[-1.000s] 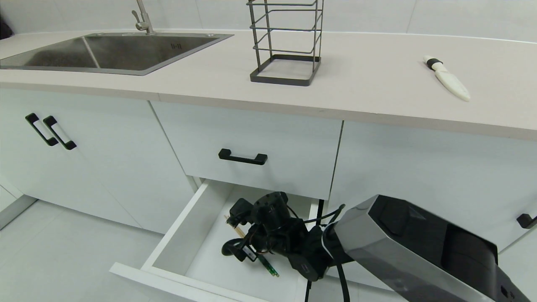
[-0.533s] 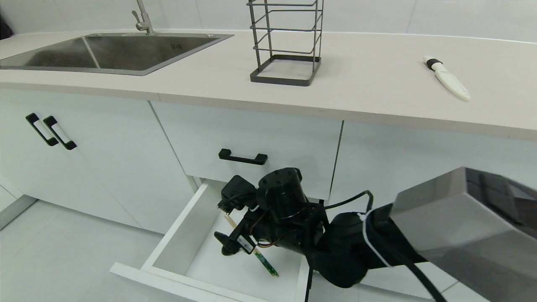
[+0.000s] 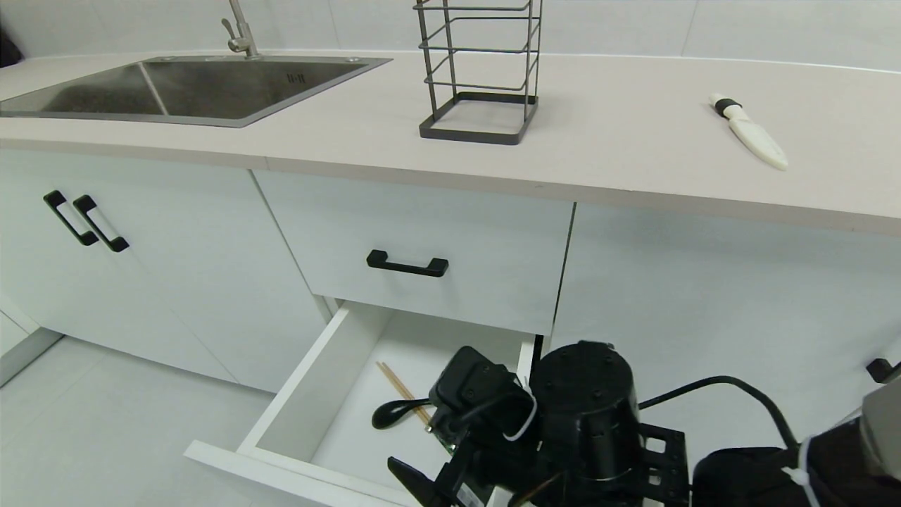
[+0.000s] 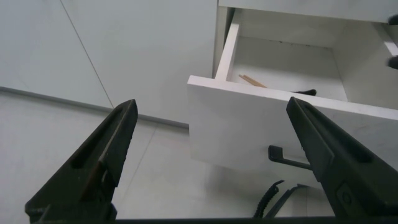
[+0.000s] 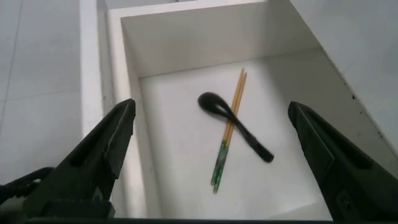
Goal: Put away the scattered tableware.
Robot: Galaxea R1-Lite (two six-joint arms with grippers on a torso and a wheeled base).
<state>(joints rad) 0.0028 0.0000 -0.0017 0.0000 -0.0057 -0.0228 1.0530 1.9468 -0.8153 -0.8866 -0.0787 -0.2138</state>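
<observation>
Black spoon [image 5: 235, 126] and chopsticks [image 5: 229, 134] lie crossed mid-floor in the open drawer [image 3: 303, 394], evidently stowed, with the right claw [image 5: 209, 112] above its front edge, spread and empty, the left claw [image 4: 211, 109] likewise spread, and a white knife [image 3: 750, 132] awaiting collection at the bench's [image 3: 633, 141] right end.

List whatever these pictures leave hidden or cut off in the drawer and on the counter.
Head view: the right arm hides the lower ends of the chopsticks and the handle of the spoon in the drawer.
Head view: the top edge cuts off the wire rack and the faucet.
Left wrist view: the drawer's front panel hides most of both utensils.
</observation>
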